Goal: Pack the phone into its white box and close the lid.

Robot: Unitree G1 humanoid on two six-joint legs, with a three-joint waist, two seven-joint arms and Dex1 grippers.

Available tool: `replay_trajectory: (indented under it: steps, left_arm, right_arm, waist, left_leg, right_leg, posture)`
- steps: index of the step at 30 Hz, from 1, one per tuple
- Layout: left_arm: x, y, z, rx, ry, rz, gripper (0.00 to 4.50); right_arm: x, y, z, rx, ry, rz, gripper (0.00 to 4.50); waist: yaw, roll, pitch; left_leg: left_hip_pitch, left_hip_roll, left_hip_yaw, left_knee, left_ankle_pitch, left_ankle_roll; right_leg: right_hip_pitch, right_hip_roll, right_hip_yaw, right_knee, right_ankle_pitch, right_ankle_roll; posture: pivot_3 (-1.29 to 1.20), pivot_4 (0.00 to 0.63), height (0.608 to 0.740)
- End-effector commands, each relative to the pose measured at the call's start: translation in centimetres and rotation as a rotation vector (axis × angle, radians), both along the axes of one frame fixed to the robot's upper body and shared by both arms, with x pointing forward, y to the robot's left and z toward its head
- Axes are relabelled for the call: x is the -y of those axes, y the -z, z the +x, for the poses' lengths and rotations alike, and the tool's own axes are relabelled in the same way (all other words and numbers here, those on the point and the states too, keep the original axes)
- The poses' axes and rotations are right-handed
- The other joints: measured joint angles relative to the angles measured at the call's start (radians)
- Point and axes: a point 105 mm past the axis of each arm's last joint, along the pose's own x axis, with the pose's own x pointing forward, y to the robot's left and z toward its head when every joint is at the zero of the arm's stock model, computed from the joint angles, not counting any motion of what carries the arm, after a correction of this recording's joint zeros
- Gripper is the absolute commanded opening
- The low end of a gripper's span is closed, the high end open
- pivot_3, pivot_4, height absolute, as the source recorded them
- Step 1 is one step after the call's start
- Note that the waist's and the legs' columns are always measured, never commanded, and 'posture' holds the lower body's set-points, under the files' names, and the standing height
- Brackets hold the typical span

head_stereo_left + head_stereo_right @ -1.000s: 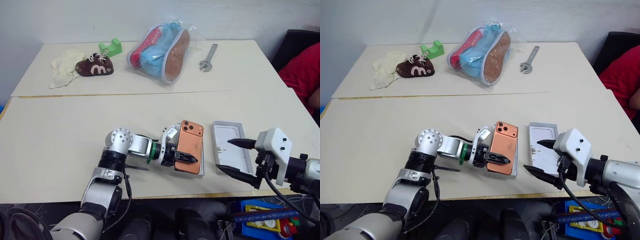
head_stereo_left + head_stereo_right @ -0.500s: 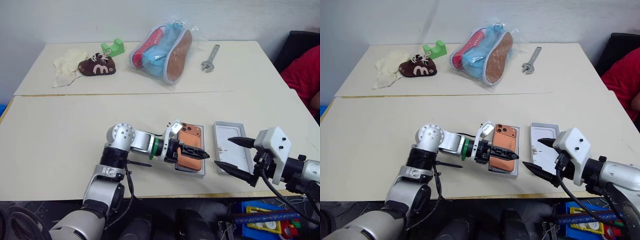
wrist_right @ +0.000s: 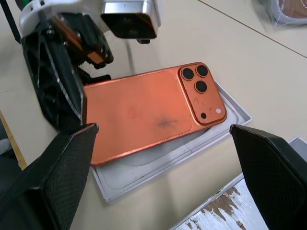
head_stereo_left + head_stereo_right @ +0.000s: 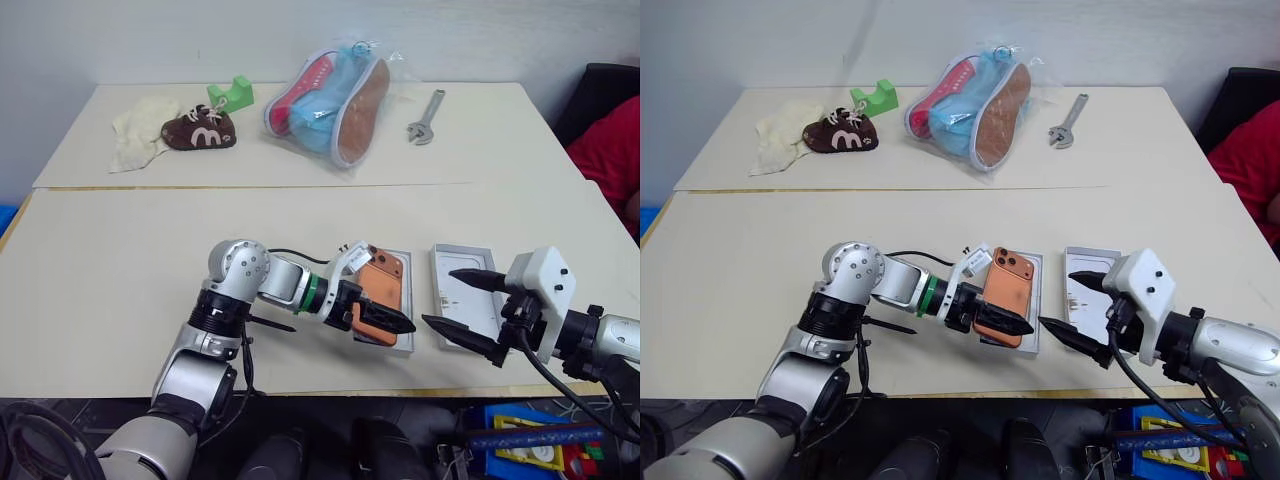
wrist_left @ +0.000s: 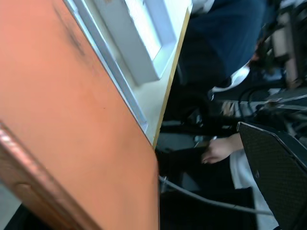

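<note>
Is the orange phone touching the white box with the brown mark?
Apart. The left eye view shows bare table between the phone and the white box.

Two pale tables (image 4: 120, 260) against a plain white wall (image 4: 150, 40)

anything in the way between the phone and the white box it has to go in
No: the phone is already over the white box it goes in; the open right gripper hangs over the other white box, its fingers across the near part of the opening. Nothing lies on the table between the phone and the box.
</note>
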Motion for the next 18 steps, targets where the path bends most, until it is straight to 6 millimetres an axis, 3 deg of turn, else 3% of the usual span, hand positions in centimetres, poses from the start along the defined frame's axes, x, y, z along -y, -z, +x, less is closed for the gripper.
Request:
replay_trajectory:
  steps: [1,6,11,13,18]
  left_arm:
    - [0.7,-1.7,-0.5,0.157,0.078,-0.027,4.49]
    - [0.5,-0.6,-0.2,0.333,0.161,0.047,4.49]
    - [-1.0,-0.8,0.1,0.392,0.198,0.074,4.49]
    - [-2.3,-0.8,0.5,0.424,0.191,0.098,4.49]
    - [-8.4,-1.8,-0.2,0.473,0.188,0.037,4.49]
  right_arm:
    - [-0.2,-0.5,-0.2,0.03,-0.011,0.001,4.5]
    - [-0.3,-0.6,-0.2,0.03,0.004,0.033,4.5]
    - [-0.2,-0.2,-0.4,0.018,0.028,0.026,4.5]
    - [0.3,0.2,-0.2,0.004,0.069,0.007,4.5]
    - [2.2,1.2,1.7,-0.046,0.297,-0.035,4.5]
  waist:
    - [-0.001,0.0,0.0]
    - [-0.001,0.0,0.0]
    - [0.0,0.0,0.0]
    - [-0.004,0.0,0.0]
    - [-0.024,0.002,0.001]
  left_leg:
    - [0.0,0.0,0.0,0.0,0.0,0.0]
    - [0.0,0.0,0.0,0.0,0.0,0.0]
    - [0.0,0.0,0.0,0.0,0.0,0.0]
    - [0.0,0.0,0.0,0.0,0.0,0.0]
    - [0.002,0.003,0.002,-0.003,0.0,-0.001]
  right_leg:
    - [0.0,0.0,0.0,0.0,0.0,0.0]
    - [0.0,0.0,0.0,0.0,0.0,0.0]
    - [0.0,0.0,0.0,0.0,0.0,0.0]
    - [0.0,0.0,0.0,0.0,0.0,0.0]
    - [0.0,0.002,0.002,0.0,0.0,0.0]
  posture:
    - [0.0,0.15,0.74]
    - [0.0,0.15,0.74]
    - [0.0,0.15,0.74]
    - [0.0,0.15,0.74]
    - [0.0,0.15,0.74]
